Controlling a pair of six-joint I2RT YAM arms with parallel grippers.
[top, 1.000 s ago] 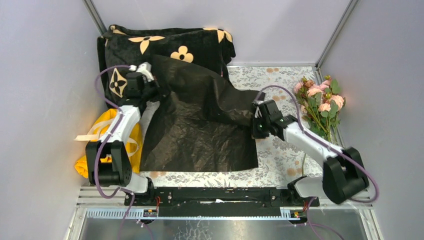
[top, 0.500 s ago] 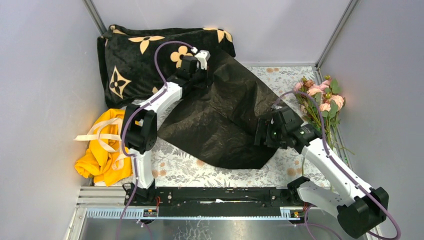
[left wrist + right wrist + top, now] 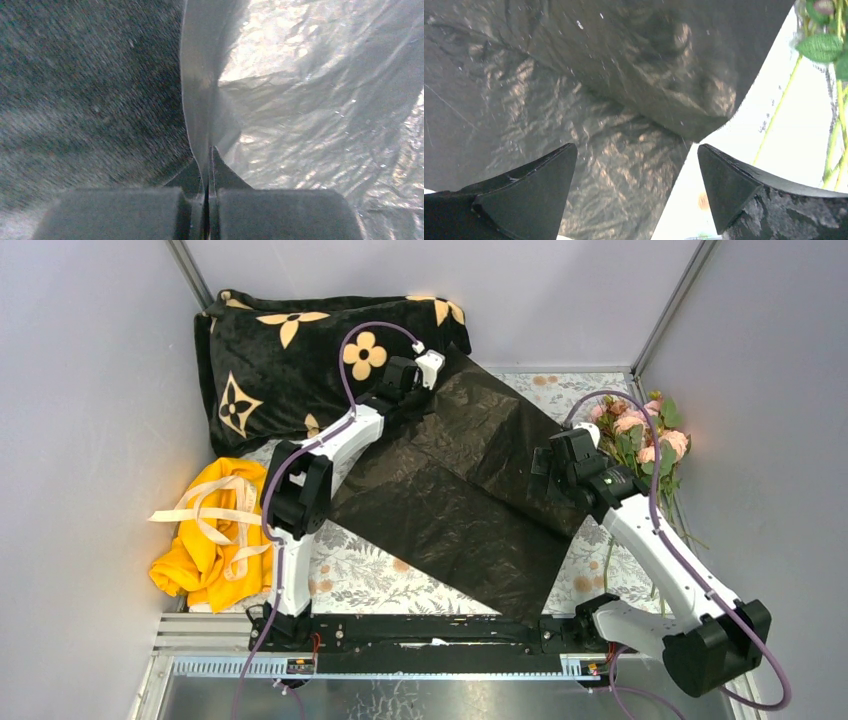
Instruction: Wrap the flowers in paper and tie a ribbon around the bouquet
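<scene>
The black crinkly paper [image 3: 470,490] lies spread in a diagonal across the patterned table. My left gripper [image 3: 425,365] is shut on its far corner, by the blanket's edge. In the left wrist view the jaws [image 3: 208,150] pinch a raised fold of paper [image 3: 300,100]. My right gripper [image 3: 555,455] hangs open over the paper's right edge, holding nothing. Its wrist view shows the sheet [image 3: 624,75] below the spread gripper [image 3: 636,150]. The pink flowers [image 3: 640,440] lie at the right wall, with green stems [image 3: 774,117] just beyond the paper's edge. The cream ribbon [image 3: 215,510] rests on the yellow cloth.
A black plush blanket [image 3: 290,350] with tan flower marks fills the back left. A yellow cloth [image 3: 200,550] is bunched at the left wall. Grey walls close in on three sides. The floral tablecloth [image 3: 360,575] shows near the front.
My right gripper has opened and let go of the paper, then drawn back toward the flowers. The left arm has carried its corner rightward and farther back, stretching the sheet flatter.
</scene>
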